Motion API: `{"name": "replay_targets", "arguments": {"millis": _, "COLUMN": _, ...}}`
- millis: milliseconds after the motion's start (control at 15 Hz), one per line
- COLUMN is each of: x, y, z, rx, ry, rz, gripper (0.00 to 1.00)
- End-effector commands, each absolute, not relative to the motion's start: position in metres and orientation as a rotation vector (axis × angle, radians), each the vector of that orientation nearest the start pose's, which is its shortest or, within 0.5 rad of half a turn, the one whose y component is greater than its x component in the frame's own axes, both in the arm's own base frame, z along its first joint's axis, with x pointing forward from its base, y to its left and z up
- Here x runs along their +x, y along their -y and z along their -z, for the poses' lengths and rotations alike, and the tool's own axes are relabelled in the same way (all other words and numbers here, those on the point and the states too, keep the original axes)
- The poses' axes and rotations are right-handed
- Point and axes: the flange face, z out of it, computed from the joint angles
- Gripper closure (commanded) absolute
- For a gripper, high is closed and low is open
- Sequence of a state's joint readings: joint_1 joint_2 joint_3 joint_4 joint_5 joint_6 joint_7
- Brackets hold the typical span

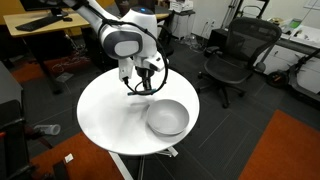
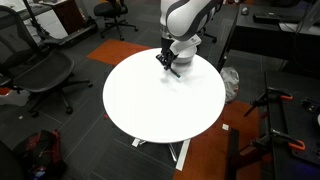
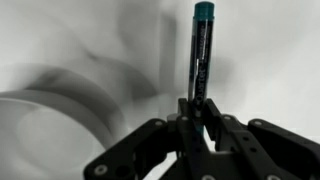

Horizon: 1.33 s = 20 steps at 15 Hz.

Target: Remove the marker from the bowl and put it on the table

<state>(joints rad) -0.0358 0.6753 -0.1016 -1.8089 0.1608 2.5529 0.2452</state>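
Observation:
My gripper (image 3: 197,105) is shut on the marker (image 3: 202,50), a slim teal-blue stick with a dark body that points away from the fingers. In both exterior views the gripper (image 1: 143,84) (image 2: 169,64) hangs just above the white round table (image 1: 110,115) (image 2: 150,105), near its far edge. The matte white bowl (image 1: 167,118) stands on the table beside the gripper, apart from it, and nothing shows inside it. In the wrist view the bowl's rim (image 3: 50,125) lies at the lower left. I can make out only part of the bowl in the exterior view where the arm stands behind the table.
Black office chairs (image 1: 232,55) (image 2: 40,70) stand around the table. Wooden desks (image 1: 45,35) are at the back. A red-orange carpet patch (image 1: 290,150) lies on the floor beside the pedestal.

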Motion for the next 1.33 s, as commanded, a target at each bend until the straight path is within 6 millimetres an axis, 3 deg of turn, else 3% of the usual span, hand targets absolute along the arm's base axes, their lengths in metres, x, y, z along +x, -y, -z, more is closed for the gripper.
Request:
{"name": "replay_targets", "arguments": {"millis": 0, "x": 0.661, "y": 0.087, "z": -0.168, "rx": -3.017, "ry": -0.796, "rz": 0.117, "gripper": 0.54}}
{"name": "replay_targets", "arguments": {"millis": 133, "x": 0.663, "y": 0.086, "z": -0.166, "rx": -3.02, "ry": -0.792, "rz": 0.118, "gripper": 0.49}}
{"name": "replay_targets", "arguments": {"millis": 267, "x": 0.663, "y": 0.085, "z": -0.17, "rx": -3.022, "ry": -0.783, "rz": 0.136, "gripper": 0.34}}
{"name": "replay_targets", "arguments": {"millis": 533, "x": 0.661, "y": 0.078, "z": -0.192, "rx": -3.033, "ry": -0.755, "rz": 0.168, "gripper": 0.04}}
{"name": "replay_targets", "arguments": {"millis": 600, "x": 0.659, "y": 0.075, "z": -0.201, "rx": -3.034, "ry": -0.75, "rz": 0.175, "gripper": 0.0}}
{"name": "replay_targets", "arguments": {"millis": 933, "x": 0.652, "y": 0.066, "z": -0.245, "rx": -3.052, "ry": -0.751, "rz": 0.235, "gripper": 0.0}}
{"name": "replay_targets", "arguments": {"millis": 1267, "x": 0.628, "y": 0.053, "z": -0.287, "rx": -3.092, "ry": -0.75, "rz": 0.263, "gripper": 0.0}}
